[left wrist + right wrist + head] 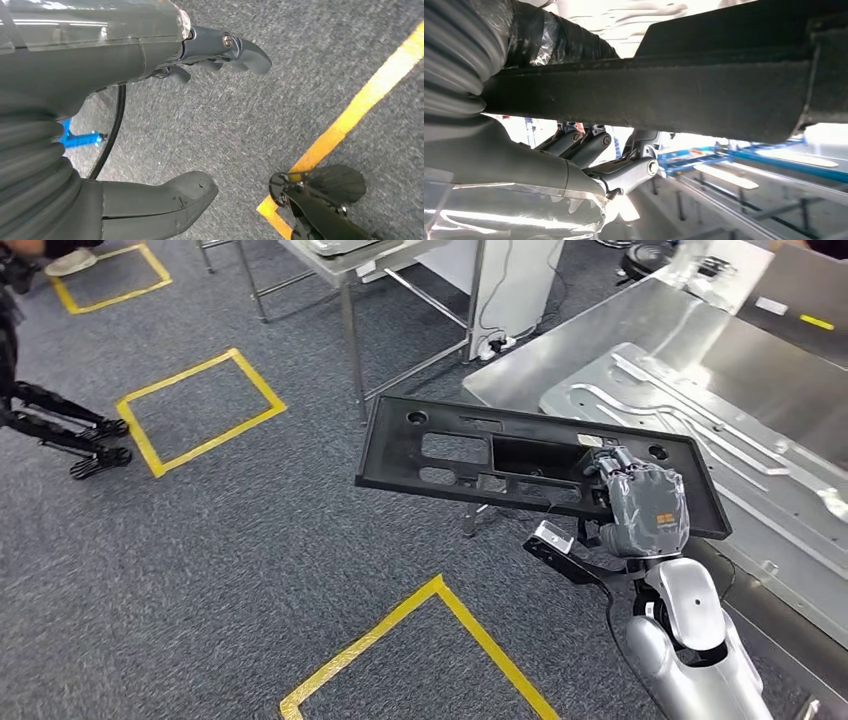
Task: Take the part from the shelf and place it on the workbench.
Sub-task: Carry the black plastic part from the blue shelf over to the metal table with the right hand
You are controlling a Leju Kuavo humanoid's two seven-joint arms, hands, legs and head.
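The part is a long flat black plastic panel (470, 455) with rectangular cut-outs. My right hand (640, 505) grips it near its right end and holds it level in the air, above the carpet and next to the workbench (760, 370). In the right wrist view the panel's dark edge (664, 92) runs across the picture, with my right hand (574, 160) clamped on it from both sides. My left hand (200, 115) hangs over the carpet with its fingers (240, 50) and thumb (165, 197) apart and nothing between them.
The workbench at the right carries large silver sheet-metal panels (700, 430). A metal-legged table (350, 280) stands behind the part. Yellow tape squares (200, 405) mark the grey carpet. A black stand's feet (90, 440) lie at the left, and a person's shoe (70, 260) shows top left.
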